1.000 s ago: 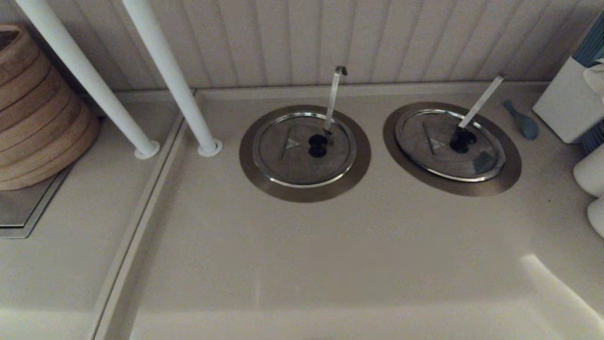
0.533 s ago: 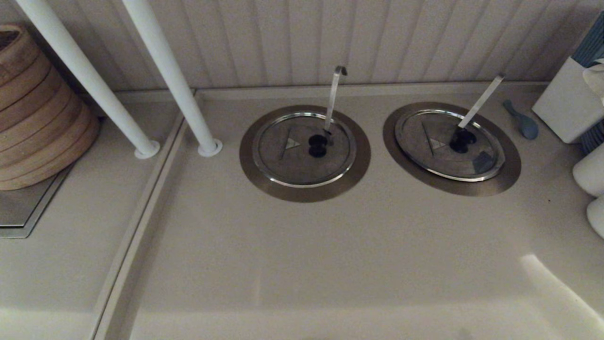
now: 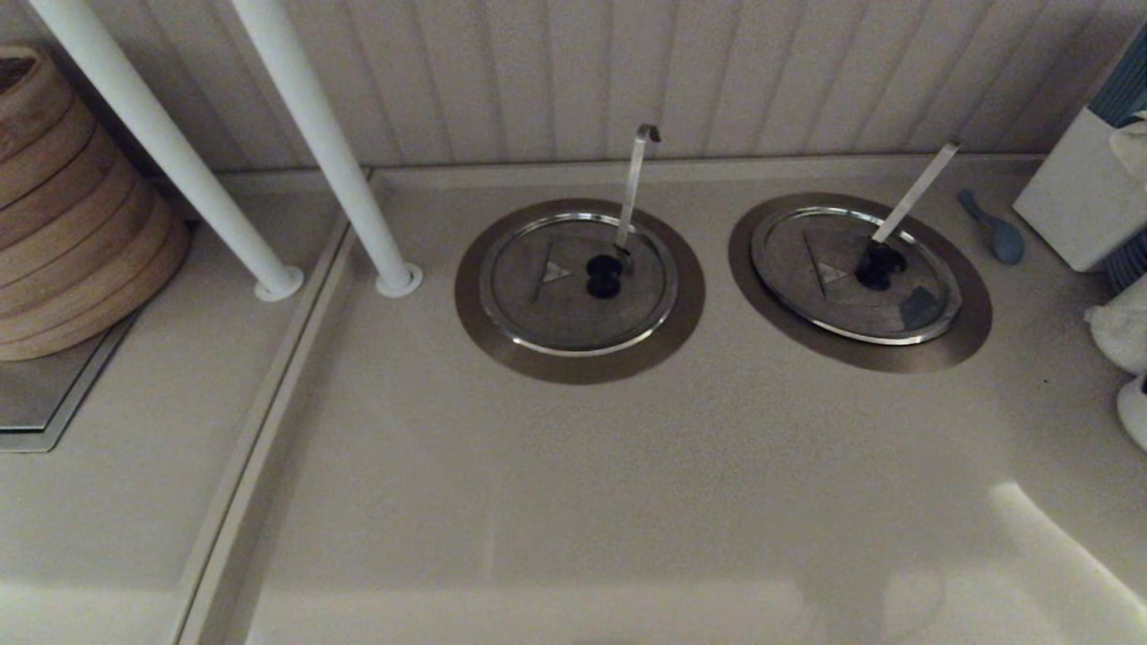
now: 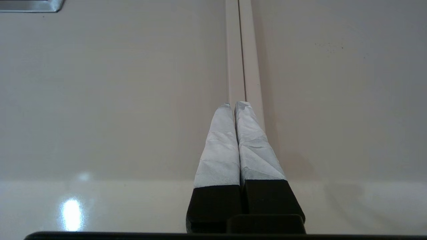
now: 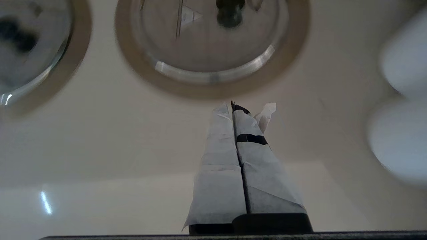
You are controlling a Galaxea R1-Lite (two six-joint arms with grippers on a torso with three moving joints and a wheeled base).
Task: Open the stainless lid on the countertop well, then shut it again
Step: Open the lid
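The stainless lid (image 3: 833, 300) lies flat and closed on the right-hand countertop well (image 3: 977, 313). It has a black knob (image 3: 880, 266) and a bluish patch (image 3: 916, 307), and a straight ladle handle (image 3: 916, 191) sticks up behind it. Only my right gripper's white fingertips show in the head view, just at the right edge. In the right wrist view my right gripper (image 5: 232, 106) is shut and empty, short of the lid (image 5: 213, 50), not touching it. My left gripper (image 4: 235, 104) is shut and empty over bare counter, far from both wells.
A like lid (image 3: 556, 305) with a hook-tipped ladle handle (image 3: 634, 184) sits to the left. Two white posts (image 3: 314, 134) and stacked bamboo steamers (image 3: 72, 206) stand at far left. A blue spoon (image 3: 995, 231), a white box (image 3: 1080, 197) and white containers (image 3: 1120, 327) crowd the right edge.
A faint shadow has spread over the counter's near right part. Both lids and ladle handles lie as before.
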